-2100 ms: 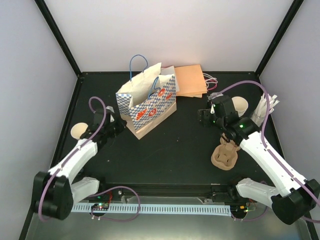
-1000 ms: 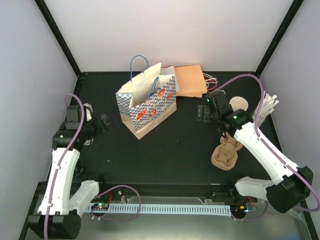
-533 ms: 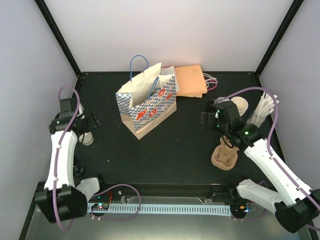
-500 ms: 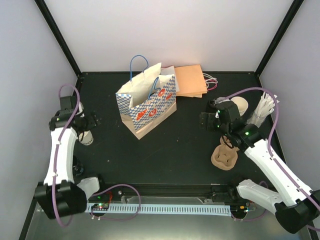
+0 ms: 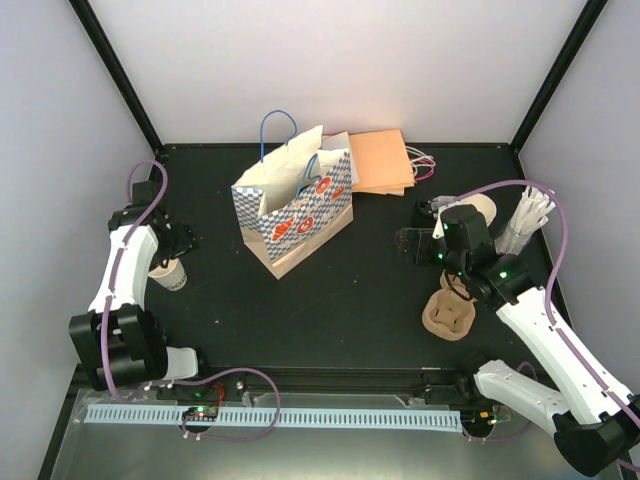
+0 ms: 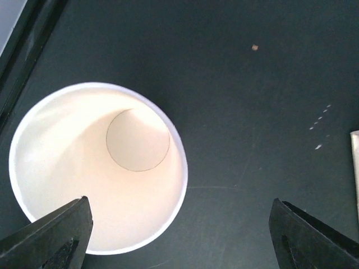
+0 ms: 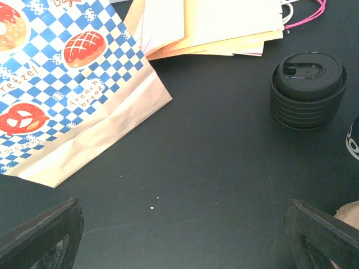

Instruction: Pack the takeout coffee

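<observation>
The black counter (image 5: pixel 360 290) carries everything. Largest on it is the bag (image 5: pixel 295 215), standing open near the middle toward the back, its top edges spread and a blue cord handle sticking up. It is printed in blue-and-white checks with red pictures of baked goods. In the right wrist view "french bread" reads clearly under a crosshatched loaf. A word ending "retzel" runs off the left edge beside a pretzel picture.

Flat bags (image 5: pixel 380 160), orange and cream, lie stacked just behind the bag's right side, with pink cord handles at their far end. A brown carrier (image 5: pixel 450 315) sits near the right arm (image 5: pixel 540 330). A cup stack (image 5: pixel 482 210) stands beyond it.

The right jaws hang spread wide over bare counter between the bag and a stack of black lids (image 7: pixel 308 89), holding nothing.

The cup (image 6: pixel 98 168) stands upright near the counter's left edge, well apart from the bag. Its mouth is open, showing a cream inside and round bottom. The left jaws hang over it, wide apart. One fingertip (image 6: pixel 50 235) overlaps the cup's near rim and the other is well off to its right, so nothing is gripped. Whether the first one touches the rim I cannot tell.
</observation>
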Controlling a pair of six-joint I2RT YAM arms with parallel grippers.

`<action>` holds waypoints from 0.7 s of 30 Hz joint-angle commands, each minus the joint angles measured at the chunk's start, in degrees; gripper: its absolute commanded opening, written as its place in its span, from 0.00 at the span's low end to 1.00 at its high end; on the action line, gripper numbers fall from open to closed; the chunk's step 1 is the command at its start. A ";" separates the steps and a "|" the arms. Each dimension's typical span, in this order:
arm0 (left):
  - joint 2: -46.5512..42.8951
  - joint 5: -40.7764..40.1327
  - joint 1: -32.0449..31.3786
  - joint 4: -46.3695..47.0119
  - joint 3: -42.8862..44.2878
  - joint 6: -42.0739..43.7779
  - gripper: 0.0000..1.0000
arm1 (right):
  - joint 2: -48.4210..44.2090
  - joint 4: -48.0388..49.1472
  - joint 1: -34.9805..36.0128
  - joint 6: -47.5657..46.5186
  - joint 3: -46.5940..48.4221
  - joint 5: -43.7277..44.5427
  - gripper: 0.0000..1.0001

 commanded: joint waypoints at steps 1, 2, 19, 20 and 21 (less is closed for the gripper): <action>1.69 -2.64 0.37 1.74 -0.68 -0.68 0.88 | -0.91 0.75 -0.23 -0.36 -0.50 -1.00 1.00; 2.02 -2.45 0.37 2.11 -0.81 -0.59 0.87 | -0.92 0.84 -0.26 -0.36 -0.54 -0.93 1.00; 8.58 -0.53 0.41 6.13 -2.39 -0.44 0.54 | -1.45 0.58 -0.26 -0.17 -0.49 -0.56 1.00; 9.07 -0.02 0.44 6.36 -2.42 -0.41 0.51 | -1.46 0.55 -0.27 -0.22 -0.42 -0.56 1.00; 9.57 0.37 0.38 6.46 -2.30 -0.31 0.48 | -1.45 0.54 -0.27 -0.24 -0.31 -0.56 1.00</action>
